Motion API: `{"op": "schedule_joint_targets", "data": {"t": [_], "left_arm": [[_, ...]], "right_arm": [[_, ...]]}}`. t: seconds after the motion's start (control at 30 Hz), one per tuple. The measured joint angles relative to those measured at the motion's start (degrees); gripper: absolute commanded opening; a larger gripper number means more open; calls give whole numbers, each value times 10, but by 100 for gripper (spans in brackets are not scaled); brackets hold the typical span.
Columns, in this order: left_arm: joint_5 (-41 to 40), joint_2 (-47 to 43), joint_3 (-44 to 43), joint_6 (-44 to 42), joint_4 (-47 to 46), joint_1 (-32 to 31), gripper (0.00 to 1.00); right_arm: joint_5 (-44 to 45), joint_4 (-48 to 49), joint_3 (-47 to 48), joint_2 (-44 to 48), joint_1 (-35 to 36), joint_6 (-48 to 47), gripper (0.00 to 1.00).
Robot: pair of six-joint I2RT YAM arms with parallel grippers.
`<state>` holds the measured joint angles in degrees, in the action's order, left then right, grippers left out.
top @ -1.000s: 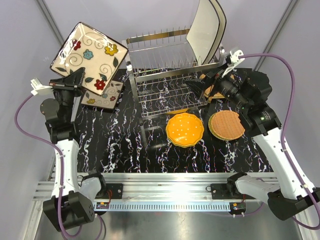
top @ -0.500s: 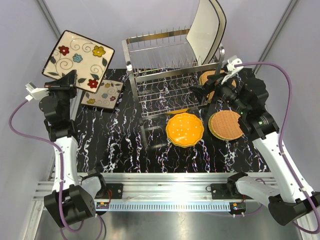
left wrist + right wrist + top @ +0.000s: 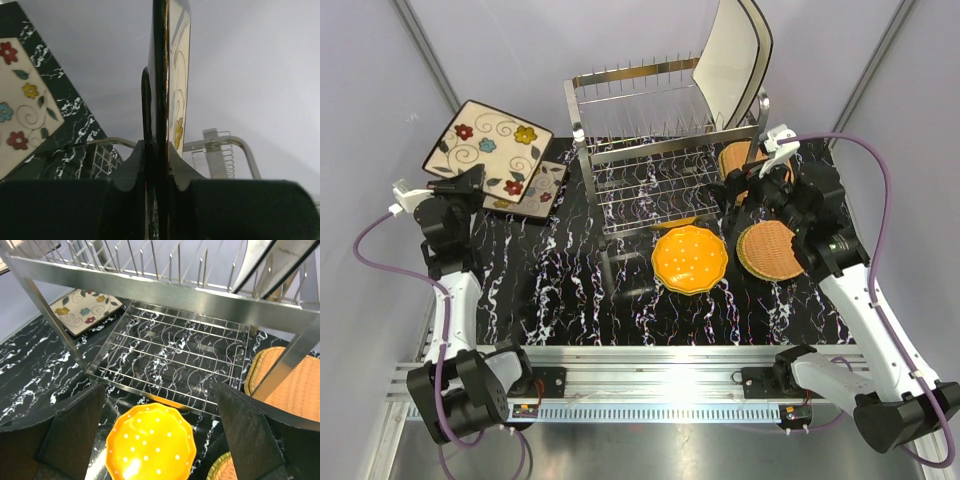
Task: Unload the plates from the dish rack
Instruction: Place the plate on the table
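Note:
My left gripper (image 3: 472, 180) is shut on the rim of a square cream plate with coloured flowers (image 3: 490, 148), held well above a second flowered plate (image 3: 536, 186) lying at the table's far left. In the left wrist view the held plate (image 3: 176, 65) stands edge-on between the jaws of that gripper (image 3: 157, 150). The steel dish rack (image 3: 660, 150) holds two large cream plates (image 3: 732, 60) leaning at the right end of its top tier. My right gripper (image 3: 730, 185) is open by the rack's right side, holding nothing; in its wrist view the gripper (image 3: 160, 390) faces the lower tier (image 3: 175, 345).
An orange scalloped plate (image 3: 690, 258) lies in front of the rack. A tan woven plate (image 3: 772, 250) lies to its right, and another (image 3: 738, 158) lies behind, beside the rack. Enclosure walls stand close on both sides.
The left arm has lowered the flowered plate down and toward the plate lying on the table. The right gripper has drawn back a little to the right of the rack.

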<state>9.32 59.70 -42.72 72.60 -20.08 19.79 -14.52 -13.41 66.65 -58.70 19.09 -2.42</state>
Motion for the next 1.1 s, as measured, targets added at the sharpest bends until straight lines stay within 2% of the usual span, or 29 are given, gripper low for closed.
{"op": "schedule_joint_targets", "data": {"t": [0.47, 0.9, 1.1], "left_arm": [[-6, 108, 13, -32, -28, 2, 0], [-9, 314, -6, -55, -119, 1, 0], [-20, 356, -29, -74, -147, -3, 0]], "right_arm": [[5, -2, -47, 10, -19, -8, 100], [6, -2, -73, -3, -31, -7, 100], [6, -2, -76, -29, -42, -3, 100]]}}
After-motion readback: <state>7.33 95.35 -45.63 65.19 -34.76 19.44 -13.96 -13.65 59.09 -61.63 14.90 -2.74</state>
